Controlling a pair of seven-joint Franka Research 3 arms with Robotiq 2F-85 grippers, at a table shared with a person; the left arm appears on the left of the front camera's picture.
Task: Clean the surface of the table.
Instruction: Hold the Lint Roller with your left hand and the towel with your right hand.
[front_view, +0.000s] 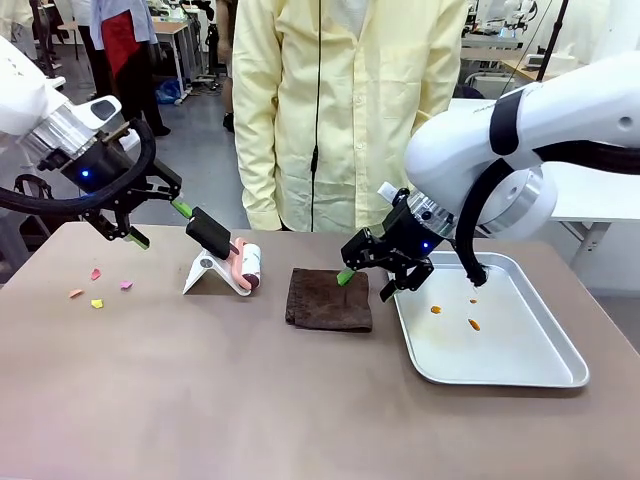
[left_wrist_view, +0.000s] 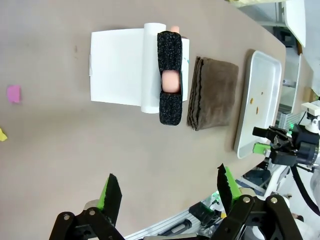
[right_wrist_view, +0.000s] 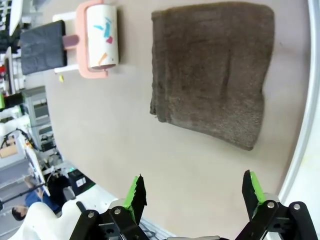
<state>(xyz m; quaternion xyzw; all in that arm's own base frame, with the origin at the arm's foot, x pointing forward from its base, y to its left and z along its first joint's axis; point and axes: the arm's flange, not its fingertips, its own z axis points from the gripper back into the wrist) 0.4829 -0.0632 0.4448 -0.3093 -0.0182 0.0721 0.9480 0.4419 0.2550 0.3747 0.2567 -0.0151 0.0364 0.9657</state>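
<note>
Spreading nearest, table (front_view: 250, 410): brown-grey top runs from the near edge to the person at the far side; the near stretch is bare
Tray (front_view: 500, 378): near right, on the table, with a few orange crumbs (front_view: 455, 315) inside
Cloth (front_view: 329, 299): folded, dark brown, in the middle, just left of the tray
Right gripper (front_view: 367, 283): hangs over the cloth's right edge, jaws spread wide, grasping nothing
Lint roller (front_view: 245, 265): left of the cloth, propped on a white stand (front_view: 205, 275), black handle pointing up and left
Paper scraps (front_view: 97, 287): pink, orange and yellow, far left, well apart from the roller
Left gripper (front_view: 160, 223): above the table between scraps and roller, released and empty
Risk: I judge a grab at the handle could tip the light stand; a pinch on the top fold alone could drag the cloth open, and pulling it right would catch the tray rim
Views: the right wrist view shows coloured bits stuck on the roller's sheet, too small to tell from the front; the front view takes in the scraps together, while the left wrist view catches two at its edge
</note>
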